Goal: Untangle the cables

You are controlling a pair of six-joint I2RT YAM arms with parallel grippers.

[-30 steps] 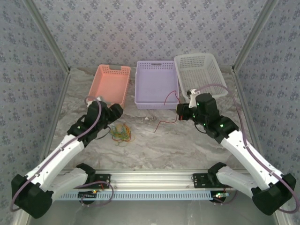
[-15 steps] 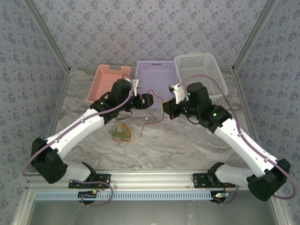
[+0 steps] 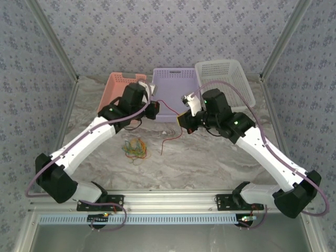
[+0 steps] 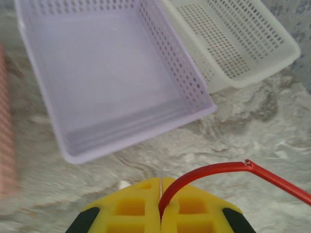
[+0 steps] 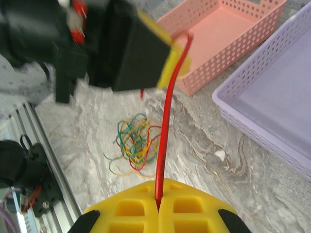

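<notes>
A single red cable is stretched between my two grippers above the table, in front of the lavender basket. My left gripper is shut on one end; in the left wrist view its yellow jaws pinch the red cable, which arcs off to the right. My right gripper is shut on the same red cable, which runs straight up to the left gripper's fingers. A loose tail hangs down toward the table. The other cables, green, yellow, red and orange, lie in a tangle on the marble.
Three baskets stand at the back: pink, lavender, white. The tangle lies below and left of the grippers. A small white scrap lies near the lavender basket's front. An aluminium rail runs along the near edge.
The left arm rose from beside the tangle, swung right to the red cable and shut on its end. The right gripper carried the cable a little left.
</notes>
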